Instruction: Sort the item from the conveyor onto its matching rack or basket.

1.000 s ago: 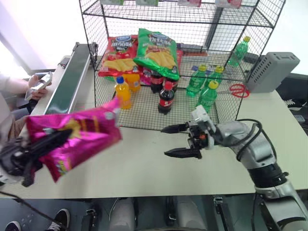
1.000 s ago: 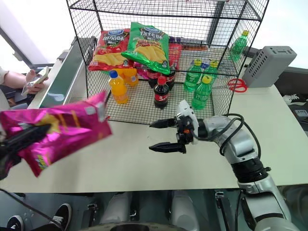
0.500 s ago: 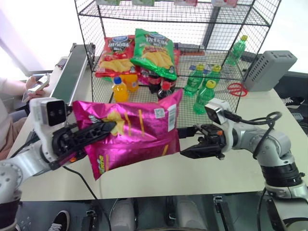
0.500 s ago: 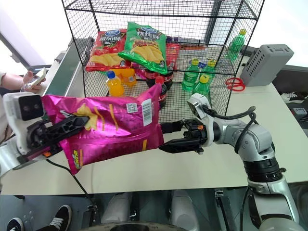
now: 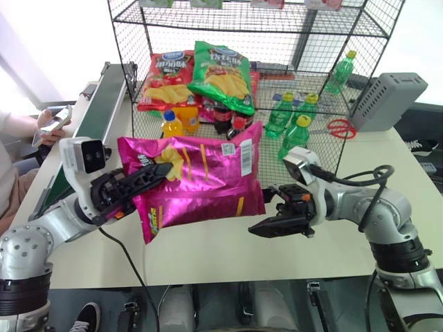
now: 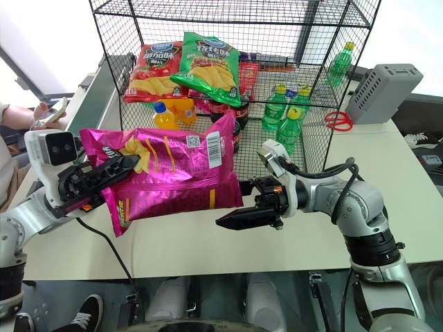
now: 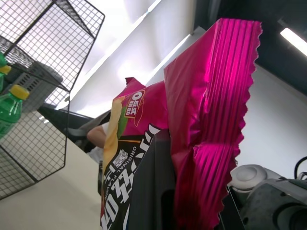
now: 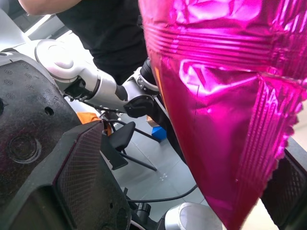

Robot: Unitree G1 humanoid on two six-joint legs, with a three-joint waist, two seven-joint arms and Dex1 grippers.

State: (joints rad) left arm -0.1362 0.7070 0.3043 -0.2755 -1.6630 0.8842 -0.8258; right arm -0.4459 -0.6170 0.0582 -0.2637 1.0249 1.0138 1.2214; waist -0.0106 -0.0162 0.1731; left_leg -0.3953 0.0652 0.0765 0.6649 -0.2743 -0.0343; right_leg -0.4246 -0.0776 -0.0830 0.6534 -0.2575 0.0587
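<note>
We see a red crisp bag [image 5: 168, 78] and a green crisp bag [image 5: 225, 75] lying side by side, with orange [image 5: 171, 124], cola [image 5: 237, 125] and green bottles [image 5: 295, 135] below. Red scissors [image 5: 339, 128] lie on the tabletop [image 5: 387, 162] beside a grey ribbed box [image 5: 390, 101].

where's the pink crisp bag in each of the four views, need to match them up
Left eye view: pink crisp bag at centre, in front of the black wire rack.
Right eye view: centre-left, same rack behind.
Left wrist view: crimped end rising through the middle, rack mesh beside it.
Right wrist view: other crimped end hanging between the fingers.
Shared landmark: the bag's crimped seals.
</note>
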